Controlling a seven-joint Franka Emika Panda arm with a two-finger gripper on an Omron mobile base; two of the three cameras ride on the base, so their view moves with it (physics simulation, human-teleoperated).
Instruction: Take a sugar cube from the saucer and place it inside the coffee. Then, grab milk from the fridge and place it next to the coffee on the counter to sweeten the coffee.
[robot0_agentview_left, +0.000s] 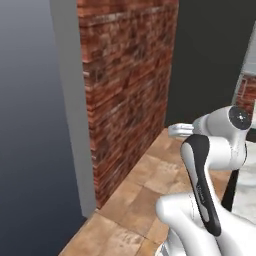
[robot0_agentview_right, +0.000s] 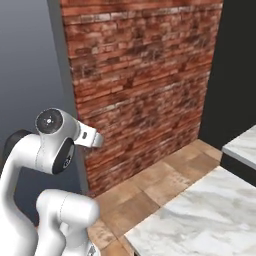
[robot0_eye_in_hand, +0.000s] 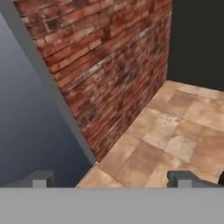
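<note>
My gripper (robot0_eye_in_hand: 111, 179) is open in the hand view. Its two dark fingertips (robot0_eye_in_hand: 40, 178) stand wide apart with nothing between them, pointing at a tiled floor and a brick wall. Part of the white marble counter (robot0_agentview_right: 200, 215) lies at the lower right of the right base view. The sugar cube, saucer, coffee and milk are out of view. A tall dark grey surface (robot0_agentview_left: 30, 125) with a pale edge stands left of the brick; I cannot tell whether it is the fridge.
A red brick wall (robot0_agentview_left: 130, 75) rises straight ahead, close to the arm. Brown floor tiles (robot0_eye_in_hand: 175, 131) run along its foot towards a dark surface (robot0_agentview_right: 235, 75) at the right. A second marble edge (robot0_agentview_right: 245, 145) sits by that surface.
</note>
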